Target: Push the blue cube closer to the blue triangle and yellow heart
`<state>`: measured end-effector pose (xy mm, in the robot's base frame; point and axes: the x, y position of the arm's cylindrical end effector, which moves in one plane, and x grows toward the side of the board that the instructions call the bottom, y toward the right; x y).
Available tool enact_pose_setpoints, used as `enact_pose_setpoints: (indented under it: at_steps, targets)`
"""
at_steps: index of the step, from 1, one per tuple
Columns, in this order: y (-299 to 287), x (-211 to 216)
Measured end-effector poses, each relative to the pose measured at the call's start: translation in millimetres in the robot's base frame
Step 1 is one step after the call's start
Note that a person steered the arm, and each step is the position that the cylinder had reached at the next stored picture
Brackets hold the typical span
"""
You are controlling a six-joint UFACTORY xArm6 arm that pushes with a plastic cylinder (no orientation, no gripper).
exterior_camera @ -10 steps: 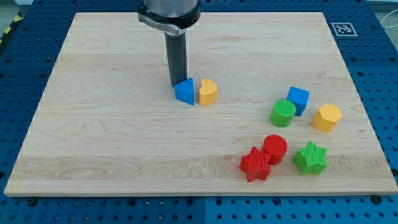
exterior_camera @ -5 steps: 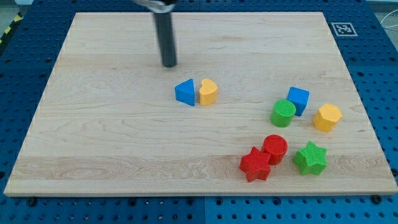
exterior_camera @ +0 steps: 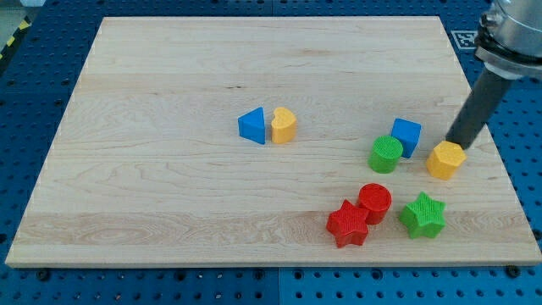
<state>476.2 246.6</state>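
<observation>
Your blue cube [exterior_camera: 406, 135] sits on the wooden board [exterior_camera: 169, 195], far over toward the view's right. Use that cube as your marker for everything else.

My tip [exterior_camera: 455, 142] is to the right of the blue cube, not touching it. The tip is just a plain rod, so it has nothing to open or close, and it holds nothing. It sits right at the top edge of the yellow hexagon block [exterior_camera: 445, 159], which is to the right of the cube and a bit lower.

The green cylinder [exterior_camera: 386, 154] is touching or almost touching the cube at its lower left.

The blue triangle [exterior_camera: 251, 125] and the yellow heart [exterior_camera: 284, 125] are well off to the left of the cube, side by side, with the heart nearer the cube.

Below the cube you can see the red cylinder [exterior_camera: 374, 202], the red star [exterior_camera: 348, 224] and the green star [exterior_camera: 422, 214].
</observation>
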Motion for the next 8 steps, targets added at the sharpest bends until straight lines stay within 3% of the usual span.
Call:
enact_pose_setpoints:
  at_steps: [4,8]
  targets:
    - [-82,-4]
    - [-161,-65]
